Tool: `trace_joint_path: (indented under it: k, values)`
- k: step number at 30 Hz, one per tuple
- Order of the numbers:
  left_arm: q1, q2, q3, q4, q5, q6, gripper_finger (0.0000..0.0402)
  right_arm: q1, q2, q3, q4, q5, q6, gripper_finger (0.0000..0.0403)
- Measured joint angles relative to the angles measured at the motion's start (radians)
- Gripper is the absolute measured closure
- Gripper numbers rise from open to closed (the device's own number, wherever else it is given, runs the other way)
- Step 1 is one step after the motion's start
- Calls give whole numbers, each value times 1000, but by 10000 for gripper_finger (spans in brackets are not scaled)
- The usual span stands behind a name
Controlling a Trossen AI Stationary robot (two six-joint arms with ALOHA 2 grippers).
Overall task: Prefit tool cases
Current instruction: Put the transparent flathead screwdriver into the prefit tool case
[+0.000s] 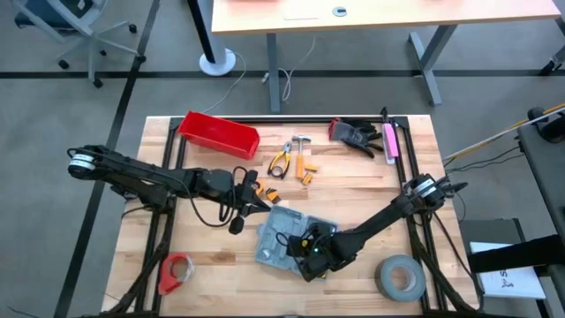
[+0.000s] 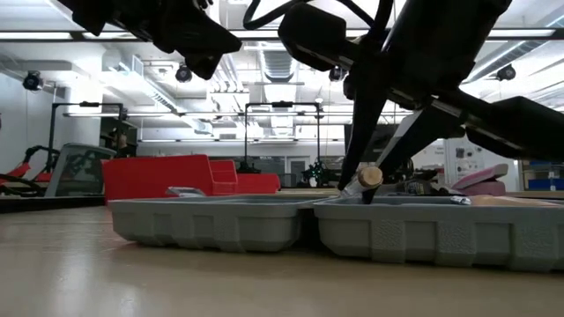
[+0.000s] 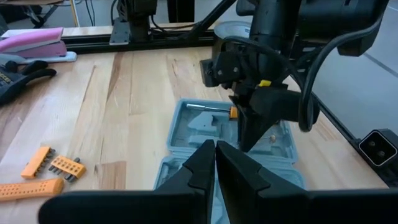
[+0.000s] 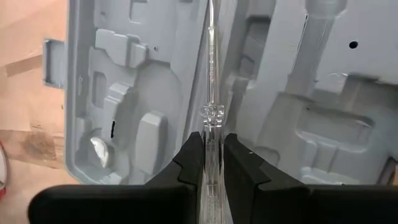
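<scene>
Under the right gripper [image 4: 213,163], which is pinching a clear tool [image 4: 211,112], the open case [image 4: 124,93] is lying mostly unfilled; the left gripper [image 3: 215,163] is hovering shut beside it.

Tool case [image 1: 281,235]: matt grey moulded plastic. Table [image 1: 353,181]: pale smooth wood. Bin [image 1: 218,134]: glossy red plastic.

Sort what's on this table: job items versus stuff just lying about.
Job:
- open tool case
- clear-handled tool gripped by the right pincer over the case
- left pincer, shut, beside the case

Lying about:
- red bin
- grey tape roll
- red tape roll
- black gloves
- pliers
</scene>
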Motion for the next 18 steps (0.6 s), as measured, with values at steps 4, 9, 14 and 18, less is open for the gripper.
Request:
trace_joint_path:
  k: [4,9,14,18]
  values:
    - [0,0,0,-4,0,0,381,10,-5,11,-22,13,-2,376]
    - [0,0,0,-4,0,0,381,25,-6,86,-164,32,8,377]
    - [0,0,0,0,0,0,381,31,-7,119,-222,28,23,379]
    - [0,0,0,1,0,0,381,31,-1,122,-205,24,24,375]
